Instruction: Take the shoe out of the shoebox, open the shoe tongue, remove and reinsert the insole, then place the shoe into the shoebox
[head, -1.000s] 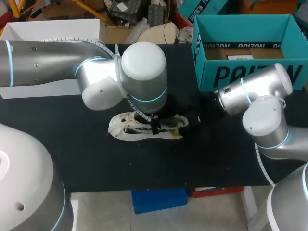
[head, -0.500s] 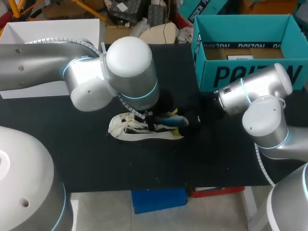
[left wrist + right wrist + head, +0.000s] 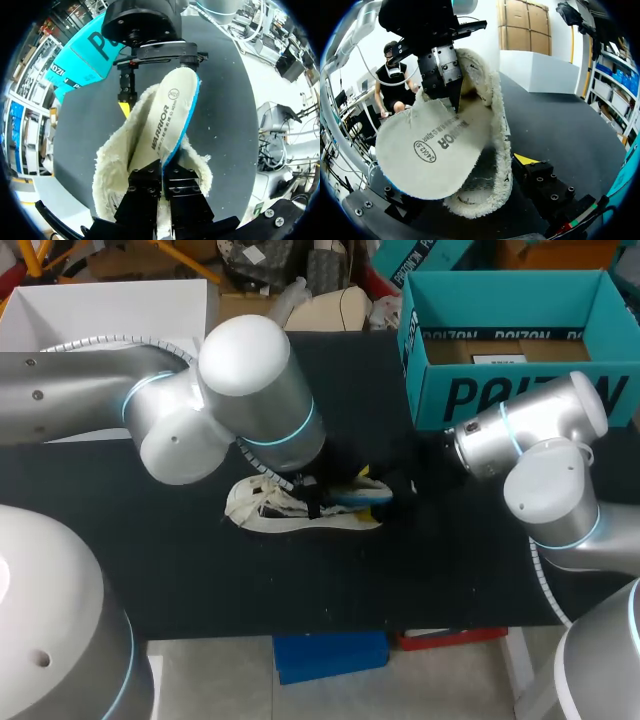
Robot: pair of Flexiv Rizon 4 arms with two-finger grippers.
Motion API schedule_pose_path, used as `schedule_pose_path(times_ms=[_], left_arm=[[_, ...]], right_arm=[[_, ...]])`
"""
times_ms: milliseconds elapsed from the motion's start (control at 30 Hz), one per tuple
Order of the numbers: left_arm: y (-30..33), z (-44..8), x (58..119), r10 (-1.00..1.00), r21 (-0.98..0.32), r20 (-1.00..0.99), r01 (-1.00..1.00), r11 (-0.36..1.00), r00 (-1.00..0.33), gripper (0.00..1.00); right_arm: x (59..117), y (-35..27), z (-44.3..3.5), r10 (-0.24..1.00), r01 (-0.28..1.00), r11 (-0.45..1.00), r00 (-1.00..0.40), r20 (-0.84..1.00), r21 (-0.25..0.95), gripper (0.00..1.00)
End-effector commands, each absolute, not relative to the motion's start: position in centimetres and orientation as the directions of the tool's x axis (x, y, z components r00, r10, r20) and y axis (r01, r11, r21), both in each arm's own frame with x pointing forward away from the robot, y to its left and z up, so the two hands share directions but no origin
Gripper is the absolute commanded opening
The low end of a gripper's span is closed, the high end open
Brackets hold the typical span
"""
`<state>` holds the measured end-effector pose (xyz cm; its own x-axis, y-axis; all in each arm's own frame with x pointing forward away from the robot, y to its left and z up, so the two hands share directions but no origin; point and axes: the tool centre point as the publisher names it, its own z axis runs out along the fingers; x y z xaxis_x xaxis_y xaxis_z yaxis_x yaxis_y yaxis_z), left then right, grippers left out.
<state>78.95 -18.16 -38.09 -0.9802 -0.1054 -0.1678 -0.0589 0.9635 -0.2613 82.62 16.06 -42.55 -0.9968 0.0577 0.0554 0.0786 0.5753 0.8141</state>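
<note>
Resting on the black counter (image 3: 180, 570) in the head view, the cream fleecy shoe (image 3: 275, 510) lies well apart from the teal cardboard shoebox (image 3: 520, 390). Left wrist view: the left tool (image 3: 161, 175) pinches the white, blue-edged insole (image 3: 167, 115), which stands out of the shoe. Right wrist view: the right tool (image 3: 470, 180) sits at the shoe's heel; its grip cannot be told.

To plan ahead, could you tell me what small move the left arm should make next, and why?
Probably raise the left gripper slightly: it is shut on the insole, which is tilted up from the shoe but not yet clear of it.
</note>
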Motion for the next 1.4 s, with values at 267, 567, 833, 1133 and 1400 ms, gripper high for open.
schedule_pose_path(times_ms=[267, 567, 833, 1133, 1400], left_arm=[[-18.4, -39.6, 79.2, -0.018, -0.335, -0.165, 0.039, 0.942, -0.986, 0.45], [-20.8, -39.1, 79.3, 0.042, -0.348, -0.222, 0.120, 0.930, -0.974, 0.40], [-22.5, -38.6, 79.1, 0.074, -0.357, -0.250, 0.162, 0.920, -0.966, 0.33], [-23.7, -38.3, 79.1, 0.094, -0.357, -0.274, 0.193, 0.914, -0.957, 0.18], [-23.9, -38.5, 79.3, 0.088, -0.346, -0.271, 0.183, 0.920, -0.958, 0.00]], right_arm=[[82.8, 16.0, -42.7, 0.059, 0.080, 0.577, -0.997, 0.056, 0.813, 0.00], [82.8, 16.0, -42.7, 0.059, 0.080, 0.577, -0.997, 0.056, 0.813, 0.00], [82.8, 16.0, -42.7, 0.059, 0.080, 0.577, -0.997, 0.056, 0.813, 0.00], [82.8, 16.0, -42.7, 0.059, 0.080, 0.577, -0.997, 0.056, 0.813, 0.00], [82.8, 16.0, -42.7, 0.059, 0.080, 0.577, -0.997, 0.056, 0.813, 0.00]])
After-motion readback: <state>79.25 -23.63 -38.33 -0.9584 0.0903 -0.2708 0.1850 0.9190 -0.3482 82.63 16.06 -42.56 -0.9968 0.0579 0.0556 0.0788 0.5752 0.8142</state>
